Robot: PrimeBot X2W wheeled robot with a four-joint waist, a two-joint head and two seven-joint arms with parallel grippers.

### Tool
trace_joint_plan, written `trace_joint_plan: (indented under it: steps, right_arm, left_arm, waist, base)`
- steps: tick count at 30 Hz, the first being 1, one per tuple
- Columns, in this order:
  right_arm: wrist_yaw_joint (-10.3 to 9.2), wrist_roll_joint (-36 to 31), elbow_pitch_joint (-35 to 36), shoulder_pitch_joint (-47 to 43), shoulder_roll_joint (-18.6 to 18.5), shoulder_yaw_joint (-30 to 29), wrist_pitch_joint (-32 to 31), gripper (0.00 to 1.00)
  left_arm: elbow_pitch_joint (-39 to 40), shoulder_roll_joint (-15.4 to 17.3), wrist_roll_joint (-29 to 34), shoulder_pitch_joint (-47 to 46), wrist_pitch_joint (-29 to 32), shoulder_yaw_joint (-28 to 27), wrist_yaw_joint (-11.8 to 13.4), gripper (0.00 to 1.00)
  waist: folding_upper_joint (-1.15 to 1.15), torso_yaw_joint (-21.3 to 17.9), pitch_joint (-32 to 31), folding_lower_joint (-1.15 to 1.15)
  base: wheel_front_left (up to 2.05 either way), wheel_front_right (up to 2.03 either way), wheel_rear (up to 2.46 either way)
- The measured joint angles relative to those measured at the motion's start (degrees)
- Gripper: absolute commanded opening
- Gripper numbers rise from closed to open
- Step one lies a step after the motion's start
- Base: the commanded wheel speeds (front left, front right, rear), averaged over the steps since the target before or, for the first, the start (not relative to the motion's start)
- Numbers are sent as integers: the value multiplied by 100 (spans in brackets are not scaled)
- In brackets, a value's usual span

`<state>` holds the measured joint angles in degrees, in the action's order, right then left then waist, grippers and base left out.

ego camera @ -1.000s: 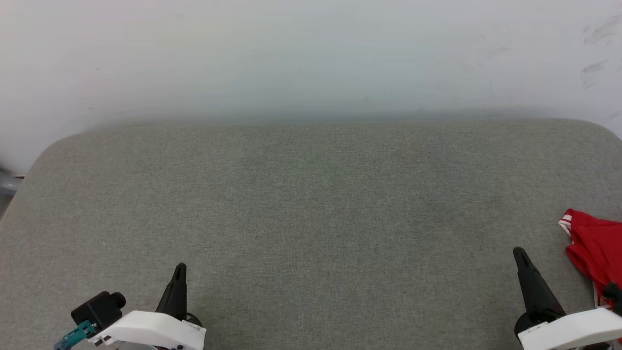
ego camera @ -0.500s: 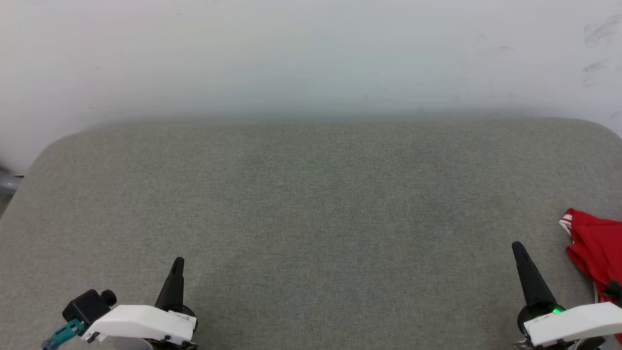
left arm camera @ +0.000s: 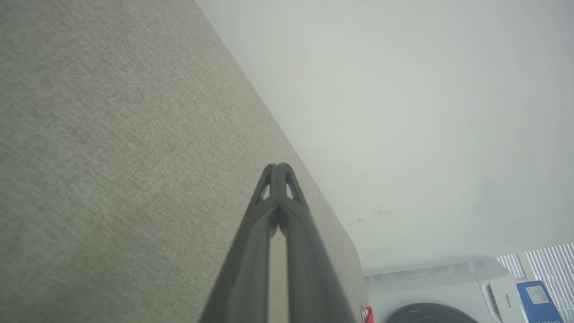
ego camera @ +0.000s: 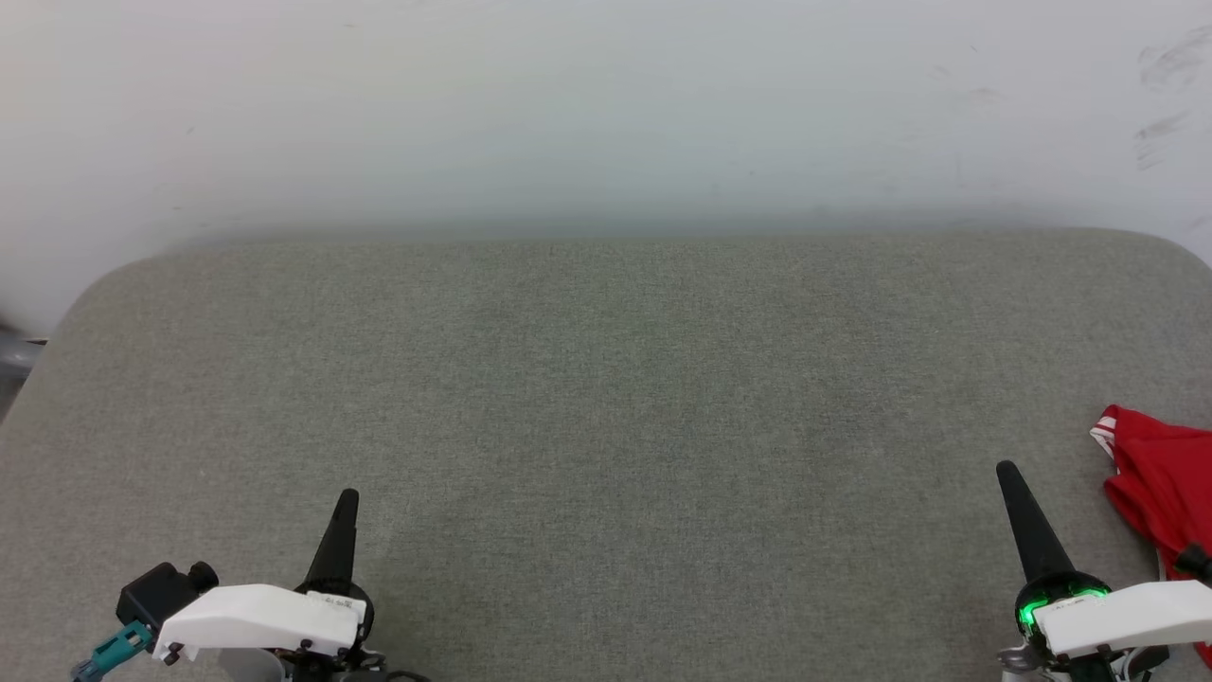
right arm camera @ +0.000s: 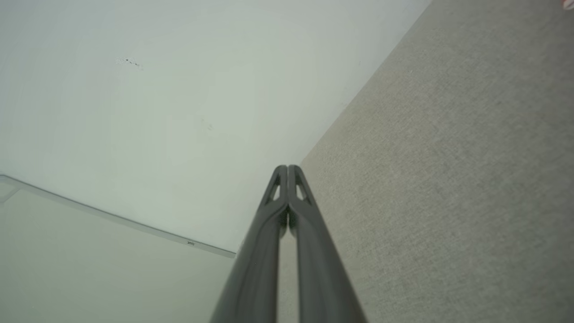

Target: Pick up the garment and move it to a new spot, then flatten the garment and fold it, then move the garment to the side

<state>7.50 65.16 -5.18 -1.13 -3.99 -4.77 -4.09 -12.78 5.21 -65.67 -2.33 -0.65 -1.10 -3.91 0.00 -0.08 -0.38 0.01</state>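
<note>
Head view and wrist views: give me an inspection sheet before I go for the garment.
Surface: grey-green fabric tabletop, flat, rounded far corners.
Job's things: garment, red with white-striped trim, bunched at the right edge of the head view, partly cut off, not held.
Clutter: nothing seen.
Grippers: left gripper shut, holding nothing; right gripper shut, holding nothing, its tip just left of the garment and apart from it.
Cables: teal connector at the left wrist.
Surroundings: white wall with scuffs at the right; washing machine and blue box beyond the table.
</note>
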Motion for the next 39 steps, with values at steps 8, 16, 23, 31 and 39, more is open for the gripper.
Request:
trace_joint_plan:
  steps: [8,16,23,31,39]
  right_arm:
    - [0,457,-133,120,-2,1,-7,0]
    - [0,883,-270,231,-2,0,-27,0]
    - [0,1283,-398,328,-2,-1,-48,0]
    - [0,1659,-513,416,-2,-4,-57,0]
    - [0,2008,-624,480,-1,-12,-77,0]
  left_arm:
    - [-20,-35,-430,-49,109,-98,-56,0]
    - [-37,-62,-825,-110,222,-171,-114,0]
    - [-53,-96,-1199,-158,315,-259,-165,0]
    - [-73,-141,-1550,-194,422,-322,-201,0]
    - [-87,-170,-1884,-257,505,-388,-250,0]
  waist:
    - [0,1,7,0]
    - [0,2,15,0]
    - [0,3,22,0]
    - [0,4,30,0]
    - [0,5,37,0]
  base:
    - [0,0,0]
    - [0,0,0]
    - [0,0,0]
    - [0,0,0]
    - [0,0,0]
